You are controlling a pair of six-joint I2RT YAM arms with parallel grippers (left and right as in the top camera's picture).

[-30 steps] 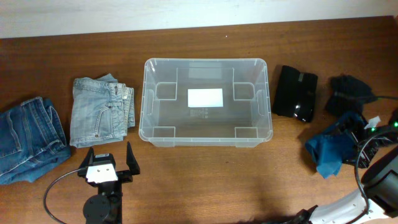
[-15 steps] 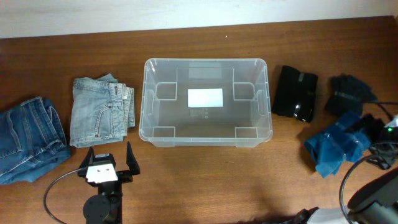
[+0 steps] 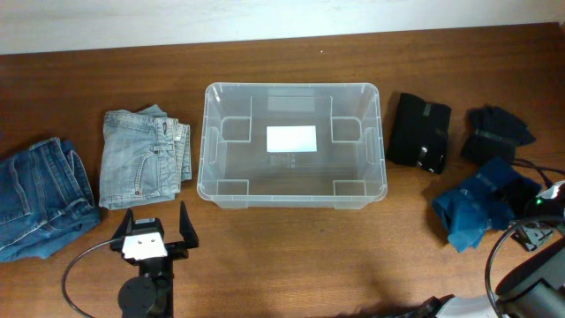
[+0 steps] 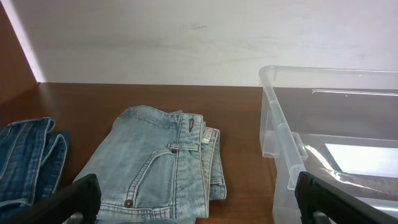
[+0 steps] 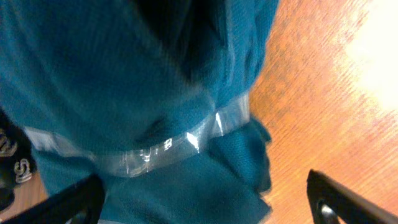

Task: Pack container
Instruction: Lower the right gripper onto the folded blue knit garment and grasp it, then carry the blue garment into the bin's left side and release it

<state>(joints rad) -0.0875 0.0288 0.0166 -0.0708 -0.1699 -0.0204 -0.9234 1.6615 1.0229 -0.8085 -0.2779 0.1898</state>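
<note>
Clear plastic container [image 3: 291, 87] sits mid-table, light jeans [image 3: 141, 161] just left of it. Left gripper [image 3: 155, 224] stands spread wide near them; right gripper [image 5: 199, 208], likewise parted, hangs over teal cloth [image 5: 124, 93] at right.

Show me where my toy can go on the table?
Bare wood runs in front of the container, from the left gripper to the blue cloth, and behind it by the wall. The container is empty too. Crowded: light jeans and dark jeans at left, black bundle and dark cloth at right.
</note>
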